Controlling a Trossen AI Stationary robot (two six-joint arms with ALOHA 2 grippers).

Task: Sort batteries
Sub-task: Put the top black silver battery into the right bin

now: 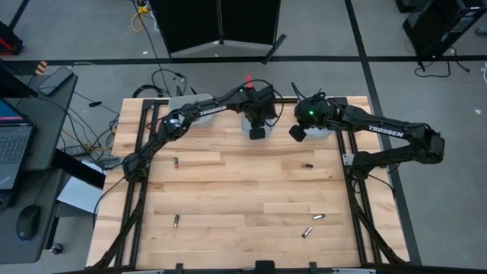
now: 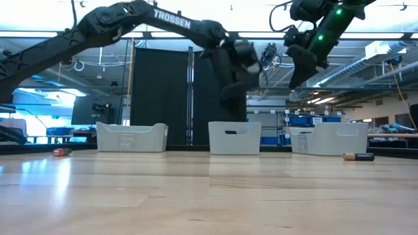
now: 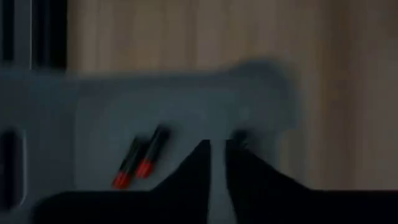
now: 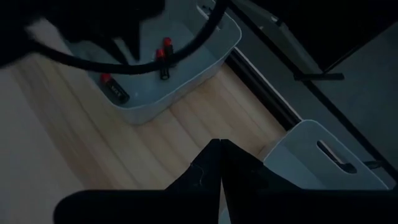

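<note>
We count five cylindrical batteries [image 1: 176, 163] scattered on the wooden surface [image 1: 228, 190] and three translucent bins [image 2: 234, 138]. Left pincer [image 3: 217, 149] hovers nearly closed, empty, over the middle bin; right pincer [image 4: 221, 146] closed, empty.

A grey floor [image 1: 426, 99] surrounds the wooden tabletop [image 1: 236, 190], crossed by dark seam lines. At twelve o'clock beyond the tabletop stands a black panel [image 1: 221, 23] on a stand, seen in the low view as a dark curtain-like screen [image 2: 163, 98]. At nine o'clock sits a dark desk [image 1: 30, 152] carrying a laptop [image 1: 11, 148] and a mouse [image 1: 28, 222], with loose cables [image 1: 91, 129] trailing beside it. Long ceiling light strips [image 2: 59, 34] glow overhead, and shelving with blue bins [image 2: 307, 121] shows far back.
</note>
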